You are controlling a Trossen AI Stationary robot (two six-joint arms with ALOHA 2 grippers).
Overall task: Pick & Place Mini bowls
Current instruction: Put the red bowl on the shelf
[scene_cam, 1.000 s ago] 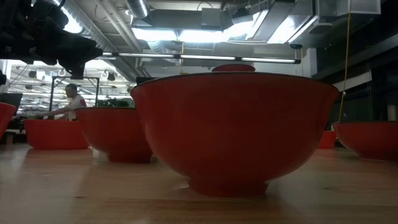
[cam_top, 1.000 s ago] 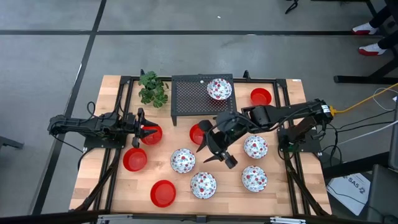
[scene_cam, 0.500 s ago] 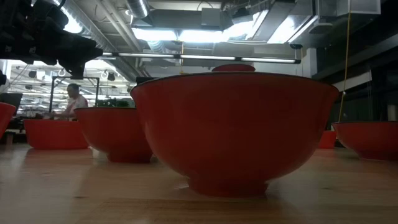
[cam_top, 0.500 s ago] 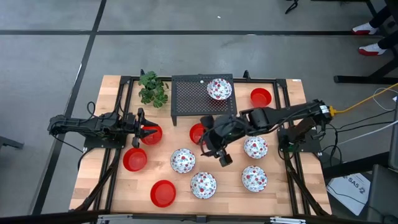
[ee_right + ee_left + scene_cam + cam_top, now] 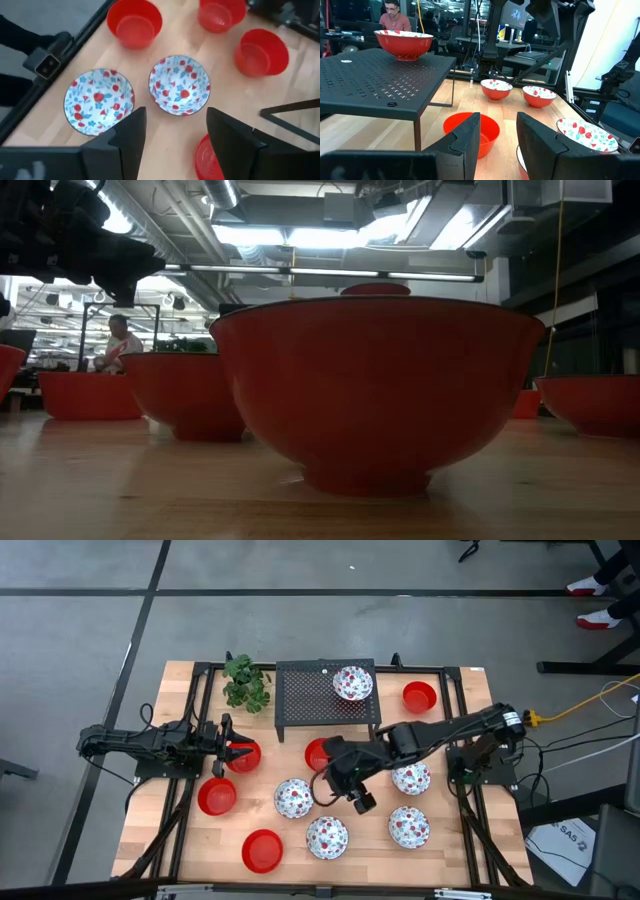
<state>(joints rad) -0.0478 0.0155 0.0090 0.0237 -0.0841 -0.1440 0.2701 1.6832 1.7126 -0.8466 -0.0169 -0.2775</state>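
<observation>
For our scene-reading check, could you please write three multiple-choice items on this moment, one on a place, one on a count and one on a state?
1. Where does the speckled bowl farthest from the arms' bases stand?
A. on the black perforated stand
B. beside the plant
C. on the floor

2. How many plain red bowls are on the table in the high view?
A. three
B. five
C. seven

3. How do the right gripper's fingers stand?
A. shut on a red bowl
B. open and empty above the table
C. shut on a speckled bowl

Key: 1 A, the bowl sits on the stand's top. 2 B, five red bowls show from above. 3 B, the right wrist view shows an empty gap between the fingers.
</observation>
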